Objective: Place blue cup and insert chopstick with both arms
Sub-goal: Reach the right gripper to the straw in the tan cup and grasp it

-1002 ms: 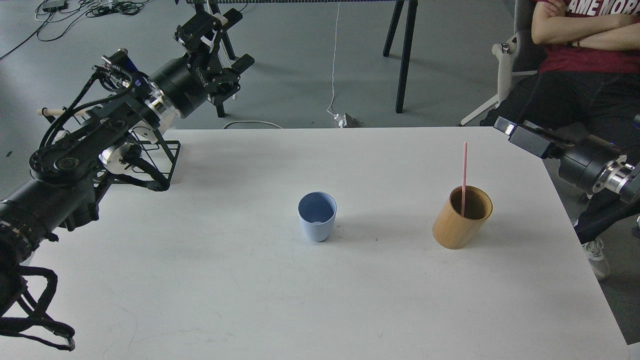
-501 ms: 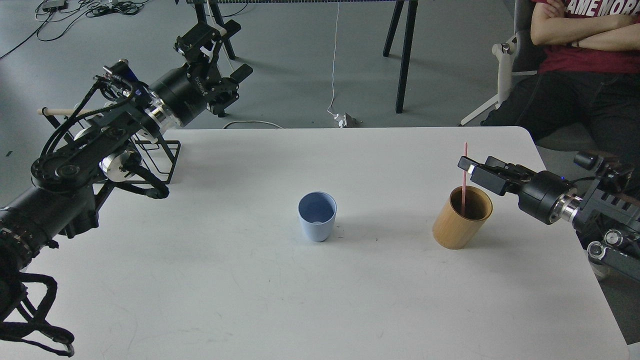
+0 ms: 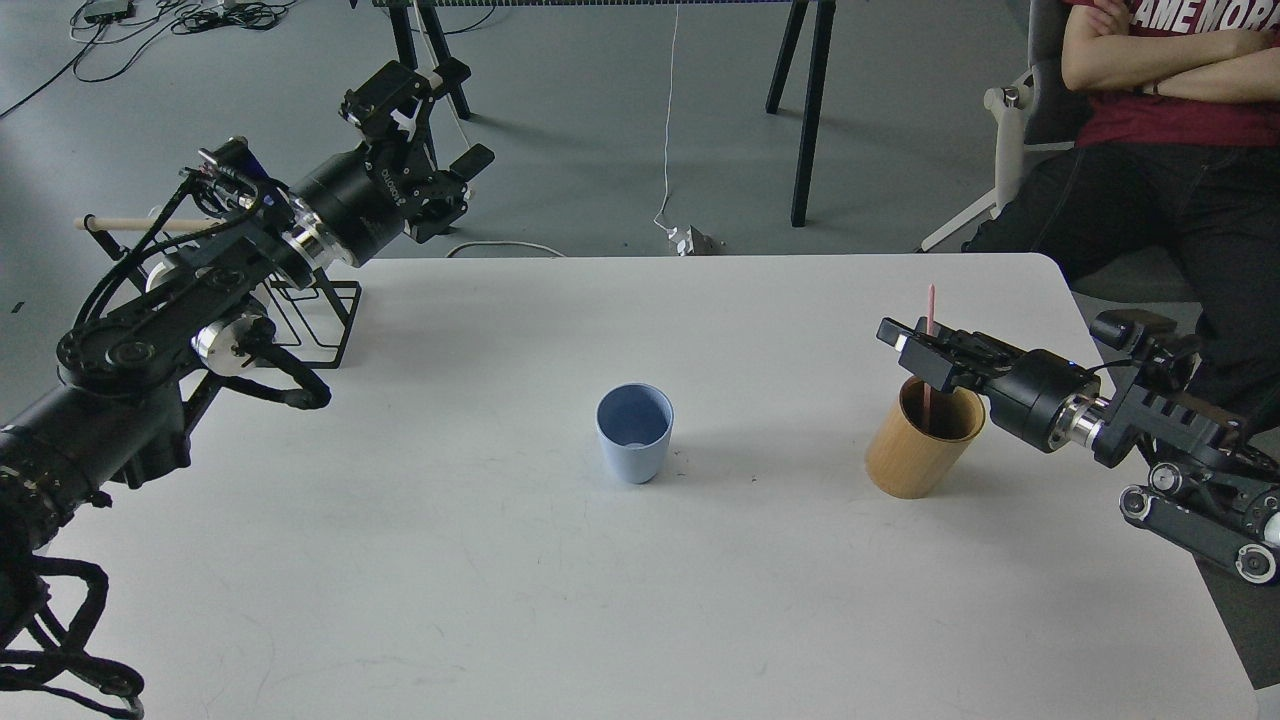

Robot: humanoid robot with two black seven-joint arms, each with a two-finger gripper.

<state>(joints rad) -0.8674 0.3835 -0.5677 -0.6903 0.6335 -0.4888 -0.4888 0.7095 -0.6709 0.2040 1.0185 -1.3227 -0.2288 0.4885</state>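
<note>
The right gripper [image 3: 912,345] reaches over the wooden holder [image 3: 922,437], fingers either side of the pink chopstick [image 3: 929,345]; whether they pinch it, I cannot tell. The blue cup [image 3: 634,432] stands left of the holder, and the left gripper [image 3: 425,120] gapes empty, far beyond it.

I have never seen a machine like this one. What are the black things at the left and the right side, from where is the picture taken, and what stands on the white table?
The picture comes from a camera in the robot's own head, looking forward and down. The black things are its two arms; each ends in a two-finger gripper. The left gripper is open, holds nothing and is raised past the table's far edge. The right gripper is at the pink chopstick, just above the tan wooden holder the stick stands in; whether it grips it cannot be told. On the white table also stand an empty blue cup and, far left, a black wire rack. A seated person watches.
</note>
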